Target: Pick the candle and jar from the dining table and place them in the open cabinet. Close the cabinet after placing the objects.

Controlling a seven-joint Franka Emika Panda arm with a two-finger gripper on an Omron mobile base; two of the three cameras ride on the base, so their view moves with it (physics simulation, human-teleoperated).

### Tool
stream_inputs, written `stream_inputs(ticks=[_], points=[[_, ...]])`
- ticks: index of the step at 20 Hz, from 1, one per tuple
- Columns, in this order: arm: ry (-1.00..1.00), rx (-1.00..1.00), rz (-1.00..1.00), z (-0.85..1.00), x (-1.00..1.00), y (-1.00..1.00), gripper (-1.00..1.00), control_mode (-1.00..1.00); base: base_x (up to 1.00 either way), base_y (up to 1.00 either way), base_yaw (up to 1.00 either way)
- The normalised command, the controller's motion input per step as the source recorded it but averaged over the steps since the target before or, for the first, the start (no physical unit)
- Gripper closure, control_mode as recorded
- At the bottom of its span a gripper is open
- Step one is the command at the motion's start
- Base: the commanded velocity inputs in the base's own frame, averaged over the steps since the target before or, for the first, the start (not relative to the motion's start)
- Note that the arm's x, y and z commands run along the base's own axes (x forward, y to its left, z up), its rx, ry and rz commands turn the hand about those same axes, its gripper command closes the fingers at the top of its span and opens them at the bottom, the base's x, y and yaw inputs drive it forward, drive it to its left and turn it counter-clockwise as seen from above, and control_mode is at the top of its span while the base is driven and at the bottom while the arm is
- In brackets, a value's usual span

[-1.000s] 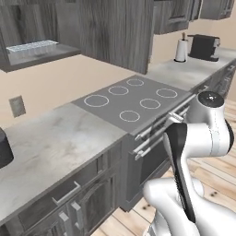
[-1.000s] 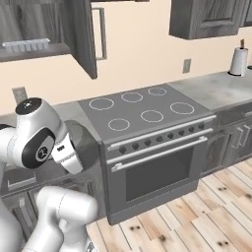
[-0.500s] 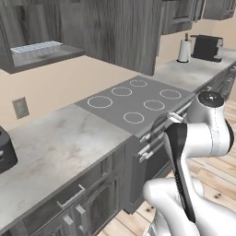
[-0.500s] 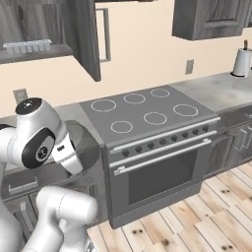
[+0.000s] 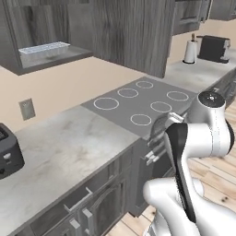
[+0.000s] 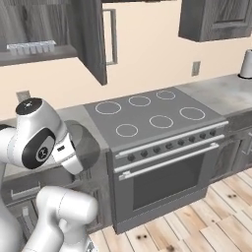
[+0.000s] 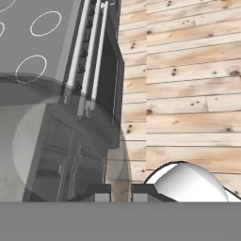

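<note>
Closed almost fully, the jaws of the gripper (image 7: 120, 192) grip a see-through frosted cylinder, the jar (image 7: 70, 141); in the hand view it spreads as a hazy disc up and to the left of the two dark finger tips (image 7: 102, 191), and the stove front shows through it. In the right base view the same jar (image 6: 84, 147) sits at the end of the white arm (image 6: 37, 142), just in front of the counter edge; in the left base view it appears as a grey translucent shape (image 5: 161, 126) beside the arm's upper joint.

Beyond the jaws in the hand view lie the stove (image 7: 89, 61) with its ringed cooktop and long oven handles, and the wooden floor (image 7: 188, 84) to the right of it.

Well above the jaws and to the left in the right base view, the cabinet (image 6: 47, 29) stands open, its door (image 6: 91, 42) swung outward; a clear ridged tray (image 6: 29, 47) rests on its shelf. From the left base view the tray (image 5: 44, 48) sits on that shelf high above the marble counter (image 5: 60, 143), with a dark toaster (image 5: 8, 156) at the far left and a paper towel roll (image 5: 190, 51) far off to the right
</note>
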Motion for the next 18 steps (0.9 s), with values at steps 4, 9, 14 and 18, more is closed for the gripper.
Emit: stream_inputs(ticks=[4,9,14,18], points=[[0.00,0.00,0.00,0.00,0.00,0.00,1.00,1.00,0.16,0.39,0.05],[0.00,0.00,0.00,0.00,0.00,0.00,1.00,1.00,0.16,0.37,0.05],[0.00,0.00,0.00,0.00,0.00,0.00,1.00,1.00,0.16,0.35,0.06],[0.00,0.00,0.00,0.00,0.00,0.00,1.00,1.00,0.17,0.35,0.08]])
